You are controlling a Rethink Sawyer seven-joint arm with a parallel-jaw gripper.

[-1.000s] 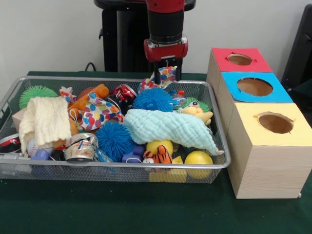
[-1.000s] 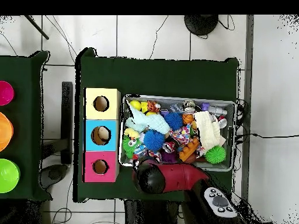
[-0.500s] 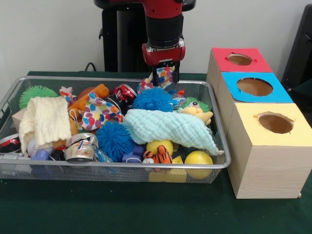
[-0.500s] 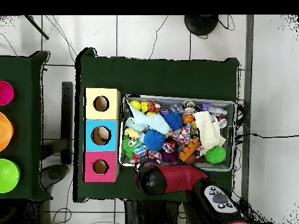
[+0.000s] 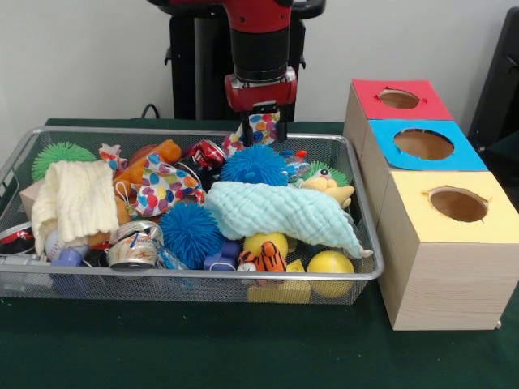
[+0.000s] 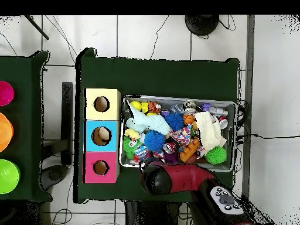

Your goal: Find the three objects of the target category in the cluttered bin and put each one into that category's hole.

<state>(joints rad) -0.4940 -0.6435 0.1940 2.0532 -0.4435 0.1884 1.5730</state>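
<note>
Claw [image 5: 262, 130] grips polka-dot cloth [image 5: 261, 127] above the bin [image 5: 195, 279].

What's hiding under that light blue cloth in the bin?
Under the light blue cloth, a yellow ball and a blue spiky ball peek out; anything beneath its middle is covered.

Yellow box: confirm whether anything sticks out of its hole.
No, the hole in the yellow box shows only a dark, bare opening in the front view.
</note>
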